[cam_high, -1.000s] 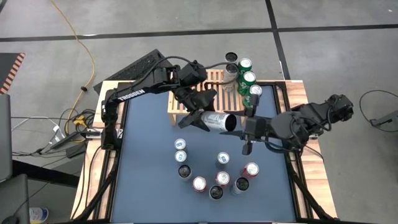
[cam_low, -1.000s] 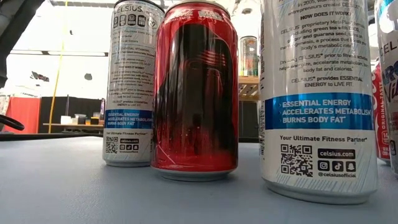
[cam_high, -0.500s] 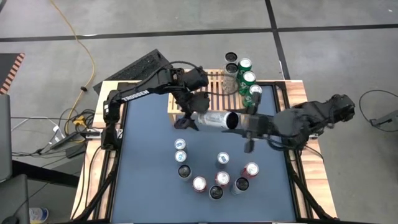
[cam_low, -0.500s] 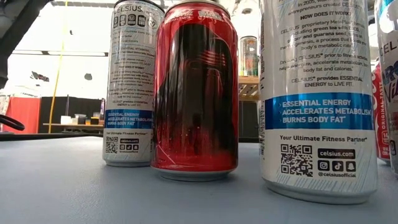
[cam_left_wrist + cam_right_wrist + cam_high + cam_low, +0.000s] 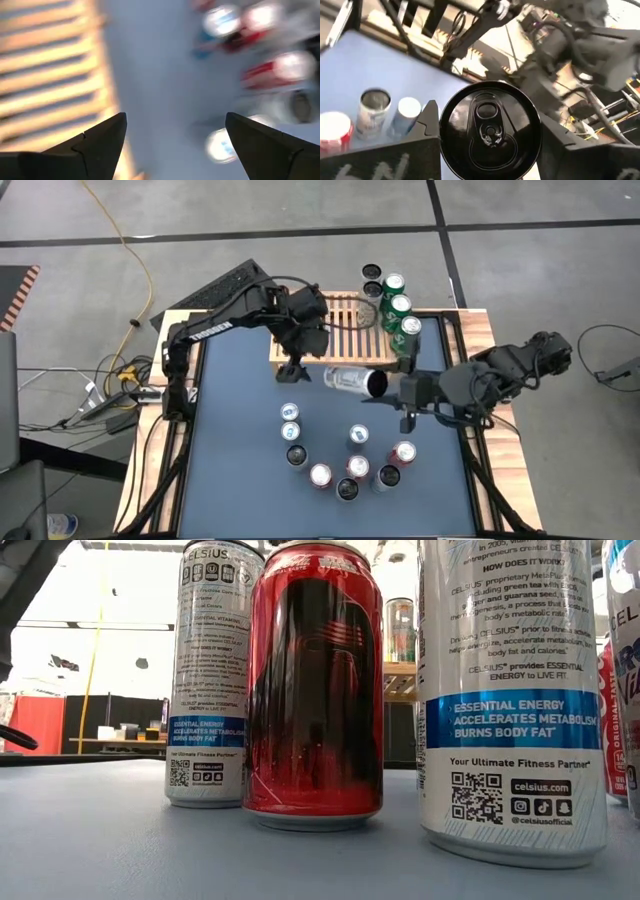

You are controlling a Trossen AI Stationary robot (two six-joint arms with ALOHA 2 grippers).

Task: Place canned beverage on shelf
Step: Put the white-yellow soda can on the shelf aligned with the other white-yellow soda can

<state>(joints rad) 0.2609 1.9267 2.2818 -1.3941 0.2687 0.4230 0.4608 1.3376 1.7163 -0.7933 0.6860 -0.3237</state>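
A silver can with a black top (image 5: 352, 379) lies level over the table, just near of the shelf (image 5: 335, 330). The shelf is a light-wood slatted rack at the far edge, with several cans (image 5: 400, 306) standing on its right end. My right gripper (image 5: 390, 388) is shut on the can's top end; the can top (image 5: 490, 127) faces its wrist camera. My left gripper (image 5: 293, 363) is open and empty, just left of the can's bottom end, over the shelf's near edge (image 5: 60, 100). My right gripper pinches the can's sides close to its top rim (image 5: 445, 135) between its two fingers. The fingers come level from the table's right and lie along the can. The can sits on its side, bottom end toward the table's left, and looks clear of the table.
Several cans stand in a loose group on the blue table top (image 5: 230, 440) toward its near edge, among them white ones (image 5: 290, 420) and red ones (image 5: 320, 475). The low view shows a red can (image 5: 315, 690) and tall white cans (image 5: 510, 690) close up.
My left gripper has let go of the silver can, opened and drawn back toward the table's left and far edge, turning as it went. The can has stayed level in my right gripper and has shifted a little toward the table's right.
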